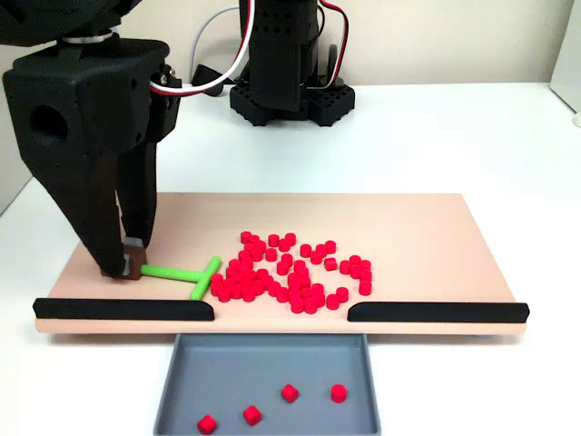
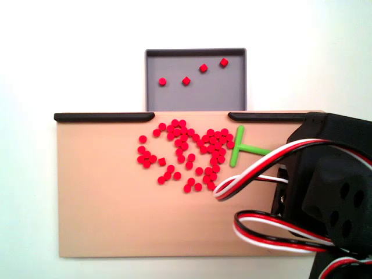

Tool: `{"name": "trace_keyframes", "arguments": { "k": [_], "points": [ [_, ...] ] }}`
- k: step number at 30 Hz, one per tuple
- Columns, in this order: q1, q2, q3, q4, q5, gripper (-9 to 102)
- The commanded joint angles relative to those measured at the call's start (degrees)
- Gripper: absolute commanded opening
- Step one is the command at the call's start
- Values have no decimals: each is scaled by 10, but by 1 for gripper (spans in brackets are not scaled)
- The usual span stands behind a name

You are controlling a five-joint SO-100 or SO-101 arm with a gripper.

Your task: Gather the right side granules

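Dozens of tiny red granules (image 1: 290, 268) lie in a loose heap on the tan board (image 1: 436, 236), near its front gap. From above, the same heap of granules (image 2: 186, 154) spreads across the board's middle. A green T-shaped tool (image 1: 182, 272) rests on the board with its bar touching the heap's left edge in the fixed view from the front. My gripper (image 1: 127, 263) stands at the board's left end, shut on the tool's handle. In the fixed view from above, the green tool (image 2: 241, 148) runs under my arm's black body (image 2: 325, 174), which hides the fingers.
Two black rails (image 1: 123, 310) (image 1: 436, 312) line the board's front edge with a gap between them. Below the gap a grey tray (image 1: 272, 363) holds several red granules (image 1: 290, 392). The arm's base (image 1: 286, 91) stands behind the board. White table surrounds everything.
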Motion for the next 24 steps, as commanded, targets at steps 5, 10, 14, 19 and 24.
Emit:
{"name": "trace_keyframes", "arguments": {
  "k": [5, 10, 14, 19, 24],
  "points": [
    [-14, 4, 4, 5, -13, 0],
    [-20, 5, 4, 8, 3, 0],
    [-22, 5, 4, 8, 4, 0],
    [-25, 5, 4, 8, 11, 0],
    [-29, 5, 4, 10, 23, 0]
  ]
}}
